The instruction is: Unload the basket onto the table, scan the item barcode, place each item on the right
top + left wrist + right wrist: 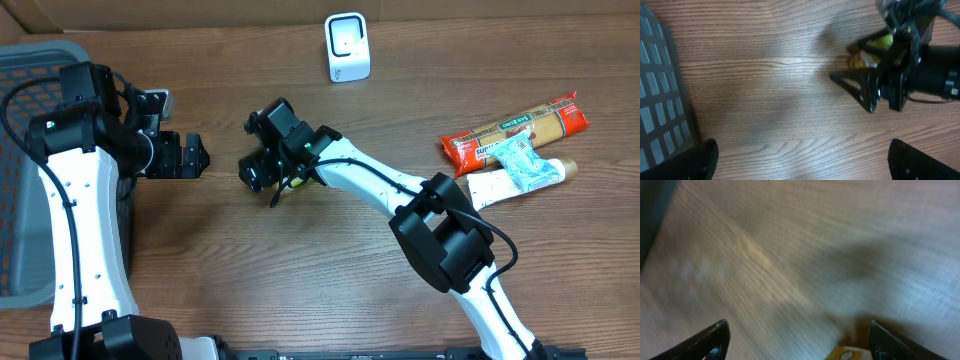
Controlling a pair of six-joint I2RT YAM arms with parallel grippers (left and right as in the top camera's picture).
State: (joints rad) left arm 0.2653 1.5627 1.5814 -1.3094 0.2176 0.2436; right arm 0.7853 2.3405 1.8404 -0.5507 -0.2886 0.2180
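A small yellow packet (pixel 866 56), the item, lies on the wooden table under my right gripper (pixel 258 172). The right wrist view is blurred. In it, a corner of the packet (pixel 845 354) shows at the bottom edge. It sits between the wide-apart fingers and close to the right one, with nothing closed on it. My right gripper (pixel 797 332) is open. My left gripper (pixel 193 157) hovers a short way to the left, and it is also open (pixel 802 152) over bare wood. The white barcode scanner (pixel 347 47) stands at the back of the table.
A grey plastic basket (pixel 25 170) fills the left edge, and its wall (pixel 660 100) shows in the left wrist view. At the right lie a long pasta packet (pixel 515 128), a teal sachet (pixel 527 165) and a white tube (pixel 495 187).
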